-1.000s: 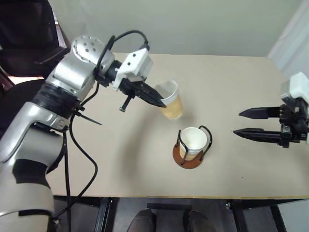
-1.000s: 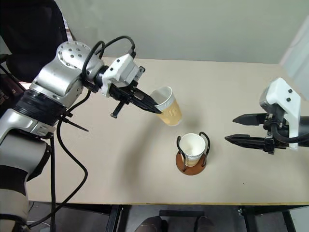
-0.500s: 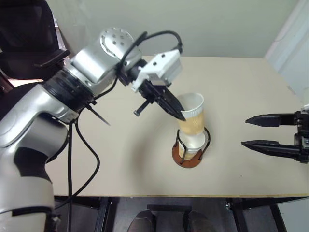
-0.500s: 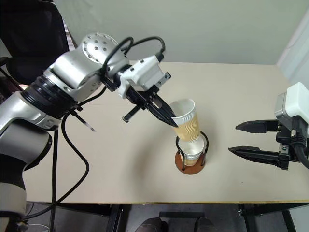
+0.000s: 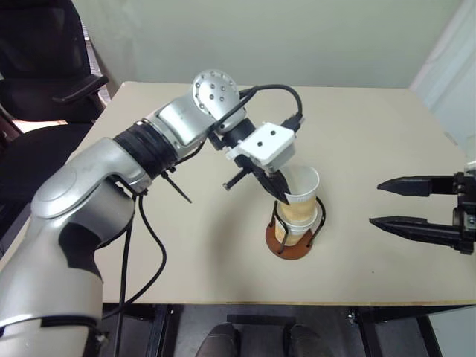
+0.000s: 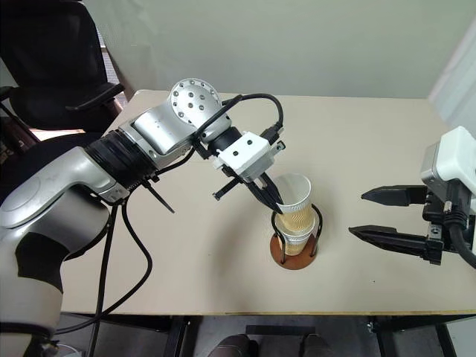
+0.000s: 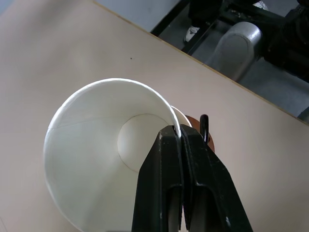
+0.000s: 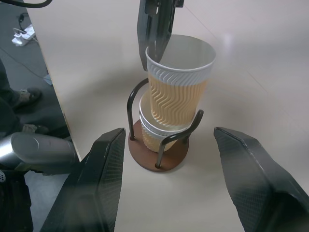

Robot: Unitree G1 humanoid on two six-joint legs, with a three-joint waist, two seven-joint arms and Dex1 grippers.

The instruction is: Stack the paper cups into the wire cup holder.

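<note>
I see the left pincer point(image 6: 277, 209) clamped on the rim of the upper paper cup point(image 8: 179, 84), one black finger inside the cup and one outside, as the left wrist view shows with the white rim pinched between them. That cup hangs just below the pincer and sits partway down inside a second paper cup point(image 8: 153, 131), which stands in the wire cup holder point(image 8: 159, 153) on the tabletop point(image 5: 357, 141). The upper cup tilts slightly and still rides high, most of its wavy tan band above the lower cup's rim. The two black wire loops rise on either side of the pair from the reddish-brown disc.

My left arm reaches across from the left, its wrist bent so the pincer points steeply down onto the near-left part of the cup's rim. The right pincer point(image 5: 416, 203) hangs to the right of the holder, well apart from it, roughly level and pointing toward the cups, its two fingers spread wide with nothing between them.

Compared with a second ago, the held cup has gone from hanging tilted in the air, up and to the left of the holder, to nesting in the cup already seated there. Half a second ago its base was only just entering that cup. The right pincer has kept its spread.
</note>
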